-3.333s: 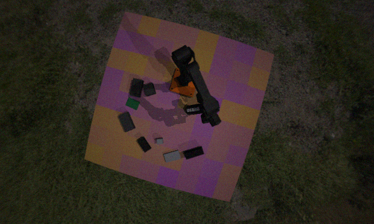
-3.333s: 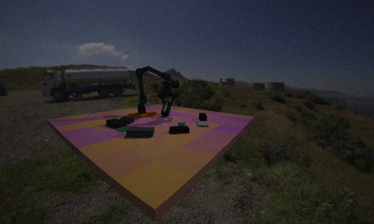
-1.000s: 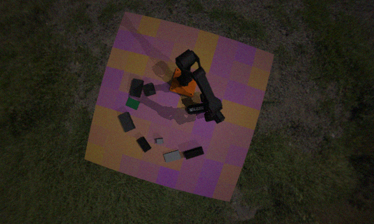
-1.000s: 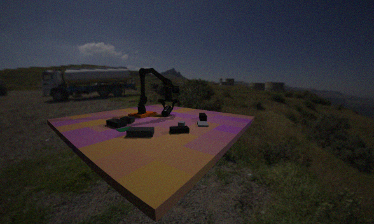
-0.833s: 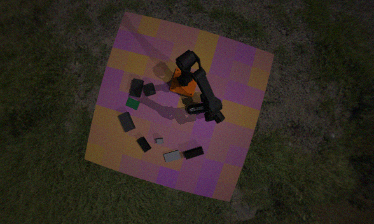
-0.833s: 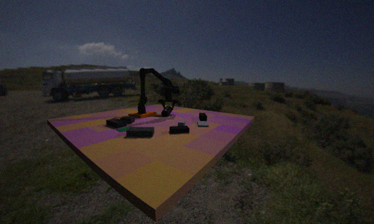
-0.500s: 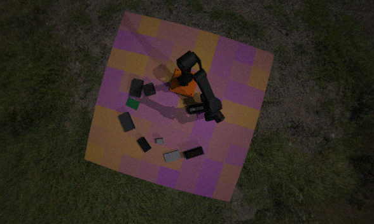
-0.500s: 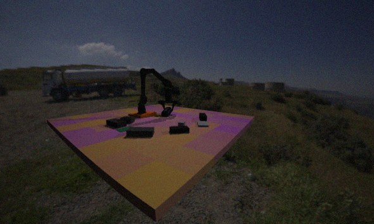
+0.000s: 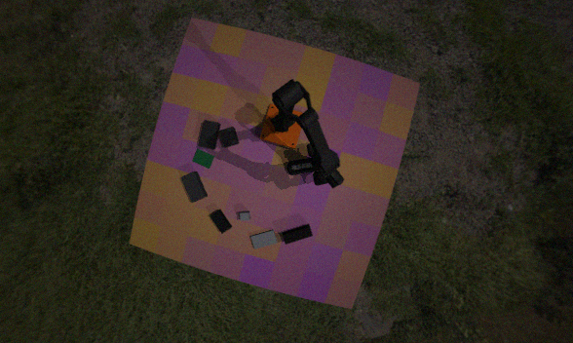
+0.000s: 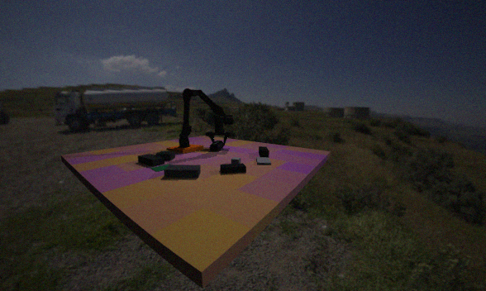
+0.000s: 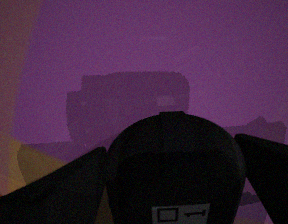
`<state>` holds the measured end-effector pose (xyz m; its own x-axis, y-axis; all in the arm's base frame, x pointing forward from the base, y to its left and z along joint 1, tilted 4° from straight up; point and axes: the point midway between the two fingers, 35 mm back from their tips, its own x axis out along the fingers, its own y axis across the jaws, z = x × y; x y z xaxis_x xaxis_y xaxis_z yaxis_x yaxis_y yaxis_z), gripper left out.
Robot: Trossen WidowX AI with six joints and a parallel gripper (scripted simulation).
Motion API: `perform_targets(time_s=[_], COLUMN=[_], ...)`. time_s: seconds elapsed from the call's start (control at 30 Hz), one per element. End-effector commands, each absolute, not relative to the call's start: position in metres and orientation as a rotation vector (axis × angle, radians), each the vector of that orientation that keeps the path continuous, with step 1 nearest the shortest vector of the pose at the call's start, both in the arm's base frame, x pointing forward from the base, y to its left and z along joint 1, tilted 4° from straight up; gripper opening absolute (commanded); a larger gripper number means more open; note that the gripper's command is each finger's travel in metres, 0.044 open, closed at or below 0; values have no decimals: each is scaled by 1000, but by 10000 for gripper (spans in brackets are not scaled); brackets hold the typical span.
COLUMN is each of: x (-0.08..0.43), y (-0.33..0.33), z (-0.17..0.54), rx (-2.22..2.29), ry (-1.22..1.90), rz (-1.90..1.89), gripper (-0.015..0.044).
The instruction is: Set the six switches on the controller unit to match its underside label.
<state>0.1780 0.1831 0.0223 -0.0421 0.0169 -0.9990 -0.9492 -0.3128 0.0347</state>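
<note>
The dark controller unit is between the fingers of my gripper, which is shut on it, one finger on each side. The unit is turned over and tilted, low over the bench in front of the arm's base; whether it touches the bench is unclear. Its pale label faces upward. In the wrist view only the numeral 1 and an empty square show, cut off by the frame's lower edge. The other label squares are too small to read in the top view. The rocker switches are hidden.
Two dark boxes, a green plate and a grey box lie left. A black box, a small pale block, a pale box and another black box lie farther out.
</note>
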Motion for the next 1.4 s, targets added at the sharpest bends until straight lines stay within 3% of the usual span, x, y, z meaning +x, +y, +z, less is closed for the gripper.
perform_targets(time_s=[0.0, 0.3, 0.43, 0.73, 0.93, 1.37], x=[176, 177, 177, 178, 198, 198], y=[180, 182, 183, 181, 127, 125], z=[18, 19, 19, 20, 57, 58], rx=[-1408, -1404, -1403, -1403, -1407, -1407], ry=[1075, 1061, 1057, 1057, 1060, 1060], rz=[1473, 1478, 1482, 1482, 1479, 1479], gripper=[338, 338, 440, 440, 440, 440])
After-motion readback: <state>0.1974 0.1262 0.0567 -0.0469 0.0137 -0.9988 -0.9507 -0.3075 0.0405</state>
